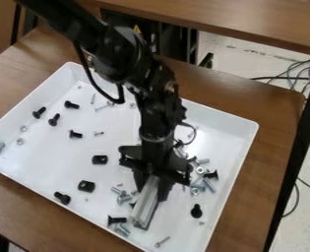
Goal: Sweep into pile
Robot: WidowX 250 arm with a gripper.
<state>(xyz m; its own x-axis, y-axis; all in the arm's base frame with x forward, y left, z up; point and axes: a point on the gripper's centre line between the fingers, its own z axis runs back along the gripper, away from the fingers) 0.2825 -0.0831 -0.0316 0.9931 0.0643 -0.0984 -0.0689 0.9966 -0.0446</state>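
The bar (144, 205) was grasped by the gripper (150, 186), its upper end clasped between the two fingers. The bar was held at a slant inside the tray (248, 147), near the edge closest to the camera. The arm (119, 54) was stretched down from the view's upper left, over the tray's middle.

The screws and nuts were left scattered. Beside the bar, on the view's left, silver bolts (122, 197) were seen, with a black screw (116, 220) lower down. On its right, a loose cluster (200, 181) was formed by bolts, nuts and black screws, with a black knob (197, 211) set apart below it. Two black blocks (86, 186) were spread left of the gripper, and four dark screws (54, 119) were strewn towards the tray's upper left, with two nuts (19, 141) and a bolt (1, 147) by the left wall. The tray was supported by a brown table (249, 107).
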